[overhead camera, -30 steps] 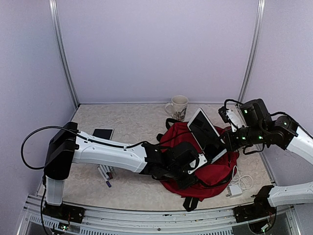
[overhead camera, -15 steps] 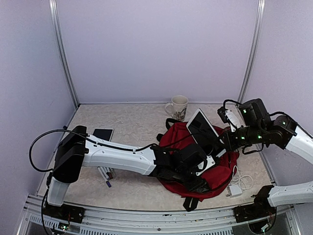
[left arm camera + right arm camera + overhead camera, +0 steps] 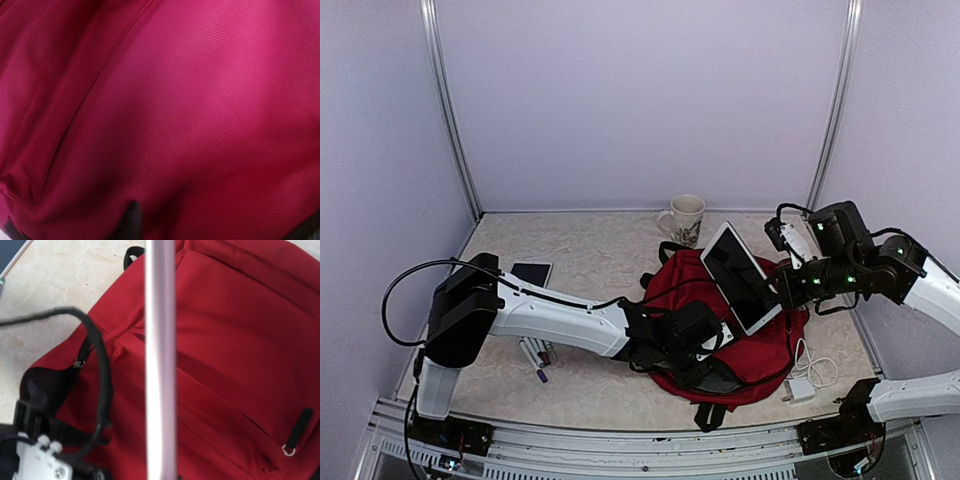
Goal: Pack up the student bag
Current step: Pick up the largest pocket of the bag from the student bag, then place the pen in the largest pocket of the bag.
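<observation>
The student bag (image 3: 765, 345), a dark red soft backpack, lies flat on the counter (image 3: 580, 250) right of centre, between the two arms. The right claw (image 3: 782, 292) is pressed together on the lower edge of a white tablet (image 3: 740, 275) and holds it tilted above the bag. In the right wrist view we see the tablet (image 3: 160, 365) edge-on as a pale vertical bar over the red cloth (image 3: 225, 340). We judge that the tilt lines its thin edge up with an opening in the bag.

The left arm reaches across the counter and sets its left claw (image 3: 718, 376) low against the near side of the bag. Its wrist camera shows almost only red fabric (image 3: 200, 125), so we cannot tell whether that claw is spread or pinching cloth. We judge that it is there to lift or steady the soft fabric so the mouth of the bag gapes. The mouth gapes at the near side, showing the grey lining.

A mug (image 3: 685, 218) stands behind the bag. Some pens (image 3: 535, 355) lie to its left and a white charger (image 3: 805, 385) to its right, all unpacked.
</observation>
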`<state>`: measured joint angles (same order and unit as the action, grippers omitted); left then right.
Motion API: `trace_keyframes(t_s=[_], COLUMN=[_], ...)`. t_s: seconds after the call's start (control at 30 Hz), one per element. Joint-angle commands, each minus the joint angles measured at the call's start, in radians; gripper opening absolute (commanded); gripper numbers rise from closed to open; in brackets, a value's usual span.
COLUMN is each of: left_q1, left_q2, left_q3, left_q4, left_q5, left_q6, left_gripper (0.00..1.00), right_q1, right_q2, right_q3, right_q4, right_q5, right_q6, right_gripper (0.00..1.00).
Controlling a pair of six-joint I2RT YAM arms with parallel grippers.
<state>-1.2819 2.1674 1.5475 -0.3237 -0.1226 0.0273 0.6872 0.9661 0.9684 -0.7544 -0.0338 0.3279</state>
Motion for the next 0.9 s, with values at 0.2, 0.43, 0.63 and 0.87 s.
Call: trace_keyframes(t_s=[0.2,0.43,0.63,0.87], left_q1=[0.121,0.253,0.294,0.296], left_q2=[-0.143,-0.132,-0.112,-0.121], left_q3=[-0.059,-0.031,0.063,0.148], left_q4=[0.099,0.130,0.119,0.104], left_q5=[0.065,0.055,0.037,0.022], left_q6=[-0.088,-0.148,-0.140,-0.134], left_gripper=[0.06,0.02,0.02,0.03], right_q1=[-0.022,-0.023,-0.022,-0.021], right_q2=[-0.076,-0.125,-0.167,-0.163], right_q3=[0.132,0.209,0.136,-0.043], right_q4=[-0.061,-0.147,-0.062,-0.034], right_q5=[-0.091,-0.296,-0.603,-0.746], right_q6=[0.083,0.125,0.174,0.211], right_gripper=[0.00,0.00,0.00,0.00])
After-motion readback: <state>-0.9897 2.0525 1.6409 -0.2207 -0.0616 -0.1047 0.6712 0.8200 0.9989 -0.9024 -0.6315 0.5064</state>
